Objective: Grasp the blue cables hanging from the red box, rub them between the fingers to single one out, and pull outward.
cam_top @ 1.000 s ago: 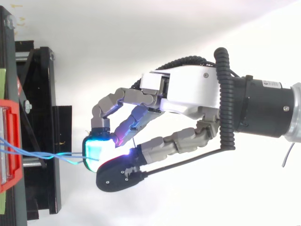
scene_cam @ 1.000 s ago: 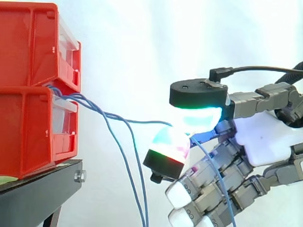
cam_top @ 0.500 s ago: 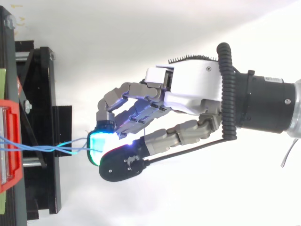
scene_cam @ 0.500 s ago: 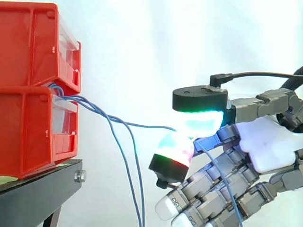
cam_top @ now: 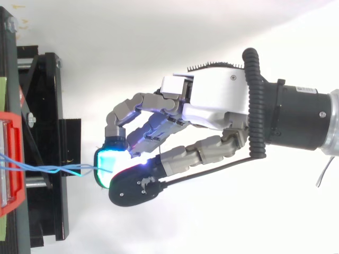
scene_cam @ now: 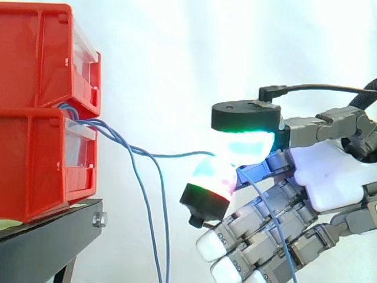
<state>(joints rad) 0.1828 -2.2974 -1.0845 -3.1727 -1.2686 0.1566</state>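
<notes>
Pinching a blue cable (scene_cam: 177,155) w/ glowing pads (scene_cam: 247,144), hand (scene_cam: 330,177); other cables (scene_cam: 165,236) dangle from red bins (scene_cam: 29,159) (stacked).

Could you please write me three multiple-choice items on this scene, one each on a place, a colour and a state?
1. Where do the blue cables leave the red bins?
A. over the upper bin's top
B. where the upper bin meets the lower one
C. under the lower bin

2. What colour is the stand beneath the bins?
A. white
B. blue
C. black

3. What is the hand doing?
A. pinching a cable between two glowing pads
B. resting flat on the stand
C. hanging open, apart from the cables

Answers:
1. B, the cables emerge at the seam between the bins.
2. C, the stand is black in both views.
3. A, one cable runs across into the pinch while others hang down.
</notes>
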